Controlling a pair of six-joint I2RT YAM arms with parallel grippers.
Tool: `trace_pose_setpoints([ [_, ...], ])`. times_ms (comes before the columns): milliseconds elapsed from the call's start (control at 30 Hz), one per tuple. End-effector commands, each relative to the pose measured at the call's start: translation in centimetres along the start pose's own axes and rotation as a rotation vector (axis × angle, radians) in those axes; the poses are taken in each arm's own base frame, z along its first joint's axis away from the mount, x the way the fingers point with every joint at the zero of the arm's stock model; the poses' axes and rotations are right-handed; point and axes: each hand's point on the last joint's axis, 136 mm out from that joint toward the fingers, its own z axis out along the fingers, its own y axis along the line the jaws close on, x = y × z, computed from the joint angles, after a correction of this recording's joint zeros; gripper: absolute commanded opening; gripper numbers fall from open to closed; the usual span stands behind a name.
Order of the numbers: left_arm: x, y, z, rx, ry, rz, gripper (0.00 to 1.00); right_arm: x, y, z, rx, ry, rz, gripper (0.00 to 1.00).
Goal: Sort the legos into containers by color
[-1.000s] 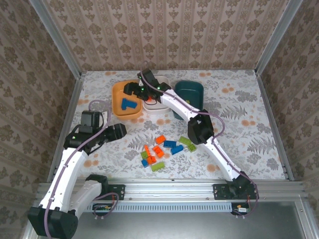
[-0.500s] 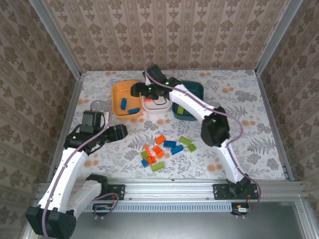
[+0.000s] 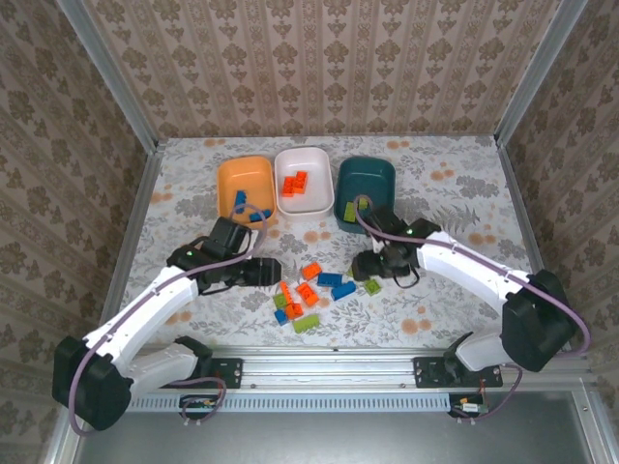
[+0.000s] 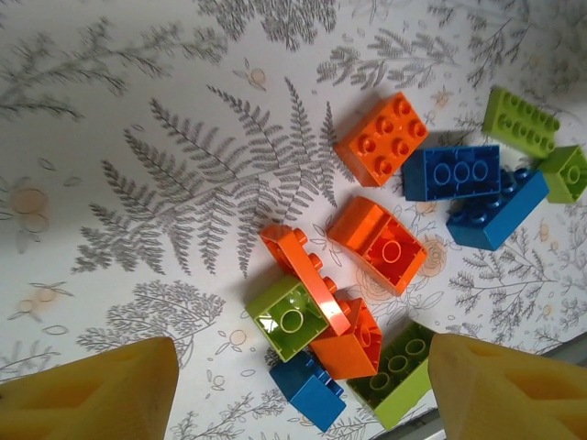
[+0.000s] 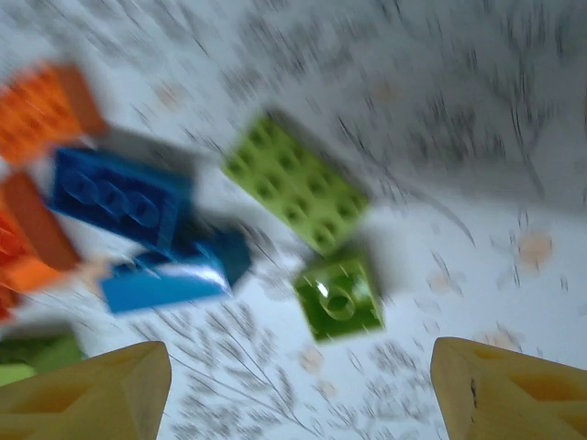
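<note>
The loose legos [image 3: 311, 290], glossy studded plastic bricks, lay heaped near the front edge. Just left of them the left gripper [image 3: 273, 272] hung spread and empty. The right gripper [image 3: 366, 265], also spread and empty, was over the small square lime brick [image 5: 338, 298]. The rounded teal tub [image 3: 379, 182] stood straight behind, farther away.
</note>
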Motion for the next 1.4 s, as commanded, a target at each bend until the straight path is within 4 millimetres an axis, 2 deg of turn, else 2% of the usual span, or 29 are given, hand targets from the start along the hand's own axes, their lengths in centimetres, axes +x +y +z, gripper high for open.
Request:
trace_pose_setpoints([
  [0, -0.3, -0.7, 1.0, 0.016, -0.011, -0.026, 0.73, 1.1, 0.1, 0.4, -0.029, -0.009, -0.013, 0.74],
  [167, 0.0, -1.3, 1.6, 0.044, -0.002, -0.045, 0.73, 1.8, -1.0, 2.2, 0.039, 0.039, -0.04, 0.74],
  [367, 0.3, -1.0, 1.7, 0.037, -0.001, -0.051, 0.74, 1.1, -0.8, 4.0, 0.049, 0.054, -0.054, 0.7],
  [700, 0.3, -0.5, 1.7, 0.029, -0.001, -0.054, 0.74, 0.2, -1.8, 5.7, 0.142, 0.079, -0.065, 0.66],
  [933, 0.3, 0.1, 1.3, 0.037, -0.012, -0.074, 0.74, -0.4, -1.8, 6.6, 0.158, 0.08, -0.053, 0.56],
  [1067, 0.4, 0.6, 1.2, 0.039, -0.016, -0.087, 0.74, -0.5, -1.7, 6.6, 0.16, 0.083, -0.046, 0.45],
  [1167, 0.4, 0.8, 1.0, 0.039, -0.018, -0.091, 0.74, -0.5, -1.8, 6.2, 0.162, 0.076, -0.032, 0.43],
  [1267, 0.4, 0.9, 1.0, 0.039, -0.02, -0.093, 0.74, -0.5, -1.8, 5.0, 0.158, 0.061, -0.015, 0.42],
  [1367, 0.2, 0.9, 1.0, 0.041, -0.021, -0.092, 0.74, -1.3, -1.3, 2.8, 0.137, 0.013, 0.004, 0.43],
])
